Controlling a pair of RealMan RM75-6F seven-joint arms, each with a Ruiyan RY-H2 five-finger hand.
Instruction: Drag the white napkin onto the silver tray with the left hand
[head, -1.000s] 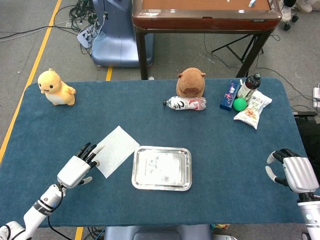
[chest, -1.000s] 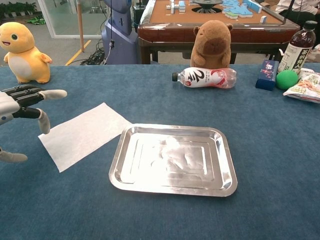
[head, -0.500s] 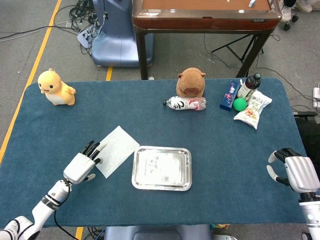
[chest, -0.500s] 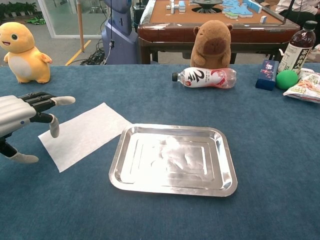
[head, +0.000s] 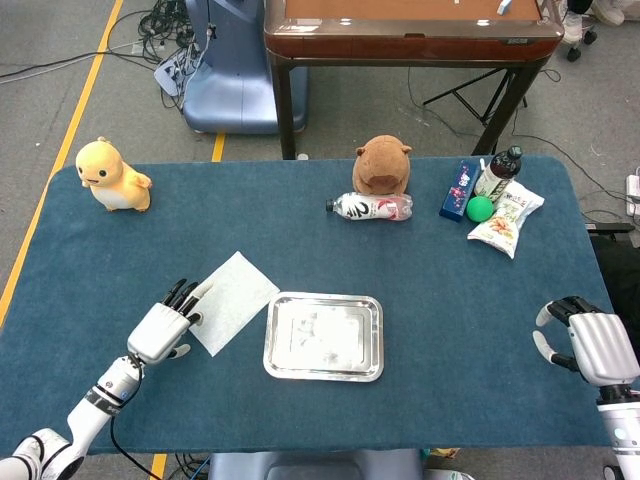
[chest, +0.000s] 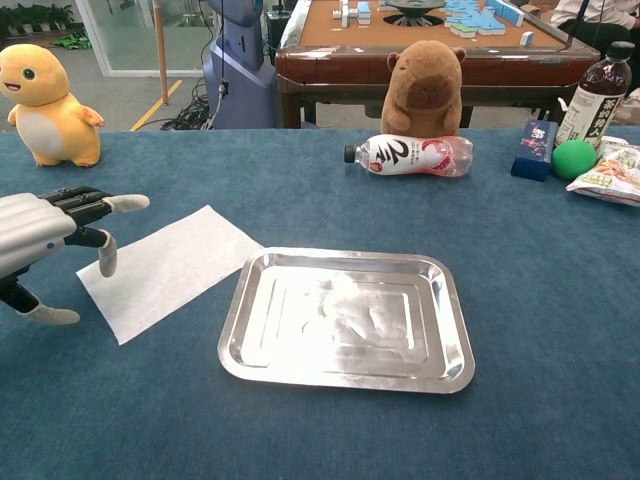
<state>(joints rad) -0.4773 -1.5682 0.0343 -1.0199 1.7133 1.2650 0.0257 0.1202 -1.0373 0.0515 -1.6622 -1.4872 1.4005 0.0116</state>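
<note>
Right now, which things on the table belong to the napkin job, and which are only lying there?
For the job: napkin; tray; left hand.

Only lying there: yellow toy; brown toy; lying bottle; blue box; green ball; standing bottle; snack bag; right hand.

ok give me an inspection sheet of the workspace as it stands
surface: blue cloth table, flat
job's things: napkin lies flat left of the tray, not on it; tray holds nothing
clutter: yellow toy, capybara toy, lying bottle, blue box, upright bottle, green ball, snack bag
hands: left hand open, fingers over the napkin's left edge; right hand at the right edge, holding nothing
cables: on the floor behind
surroundings: brown table, blue machine base
</note>
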